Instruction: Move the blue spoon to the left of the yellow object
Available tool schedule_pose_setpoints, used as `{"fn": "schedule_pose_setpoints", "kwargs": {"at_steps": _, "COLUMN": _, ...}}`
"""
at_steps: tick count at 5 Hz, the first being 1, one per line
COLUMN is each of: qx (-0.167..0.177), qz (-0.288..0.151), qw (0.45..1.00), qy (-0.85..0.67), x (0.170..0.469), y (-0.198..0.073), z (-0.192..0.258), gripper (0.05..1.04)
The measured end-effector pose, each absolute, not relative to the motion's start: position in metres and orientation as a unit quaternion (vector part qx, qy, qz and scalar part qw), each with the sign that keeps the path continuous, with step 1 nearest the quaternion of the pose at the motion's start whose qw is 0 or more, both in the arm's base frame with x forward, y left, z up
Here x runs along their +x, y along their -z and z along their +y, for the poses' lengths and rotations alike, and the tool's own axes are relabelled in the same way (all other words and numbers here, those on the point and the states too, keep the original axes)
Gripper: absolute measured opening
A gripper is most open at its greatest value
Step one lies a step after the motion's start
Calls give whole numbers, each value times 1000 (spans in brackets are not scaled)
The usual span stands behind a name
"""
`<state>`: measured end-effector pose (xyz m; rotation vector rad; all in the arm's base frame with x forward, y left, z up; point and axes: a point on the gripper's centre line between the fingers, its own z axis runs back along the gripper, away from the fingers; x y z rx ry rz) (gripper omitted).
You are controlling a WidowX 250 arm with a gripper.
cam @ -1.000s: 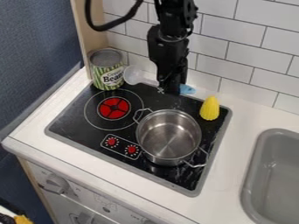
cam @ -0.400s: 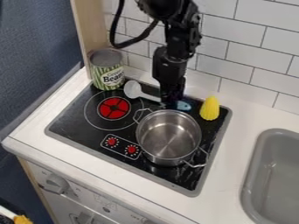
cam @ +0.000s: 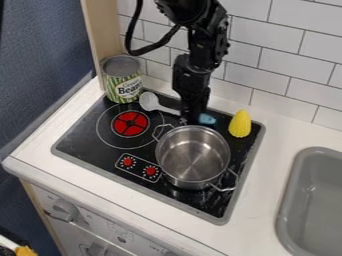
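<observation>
Pinching the blue spoon [cam: 208,119] by its handle, the claw [cam: 192,120] is closed over the far side of the black stove [cam: 80,139]. The spoon's round end points left. It is left of the yellow thing [cam: 240,124]. The silver pot [cam: 194,156] is on the near side. A green can [cam: 123,86] stands far left.

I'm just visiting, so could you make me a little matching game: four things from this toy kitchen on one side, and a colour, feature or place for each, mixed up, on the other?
1. Can
2. Spoon
3. Pot
4. Yellow object

A. Silver, with two handles
B. Near the right back corner of the stove, as pictured
C. Green and white stripes
D. Pale bowl, blue handle end

Pairs: 1-C, 2-D, 3-A, 4-B
</observation>
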<state>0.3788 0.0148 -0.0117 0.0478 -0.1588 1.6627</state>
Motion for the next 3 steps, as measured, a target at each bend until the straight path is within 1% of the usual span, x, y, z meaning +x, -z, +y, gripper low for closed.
{"fn": "schedule_pose_setpoints", "kwargs": {"at_steps": 1, "qx": 21, "qz": -66, "qw": 672, "qy": -737, "x": 377, "y": 11, "z": 14, "gripper": 960}}
{"fn": "schedule_pose_setpoints", "kwargs": {"at_steps": 2, "qx": 4, "qz": -73, "qw": 677, "qy": -733, "x": 381, "y": -4, "z": 14, "gripper": 1005}}
{"fn": "schedule_pose_setpoints", "kwargs": {"at_steps": 3, "qx": -18, "qz": -84, "qw": 682, "qy": -727, "x": 386, "y": -23, "z": 12, "gripper": 1001}}
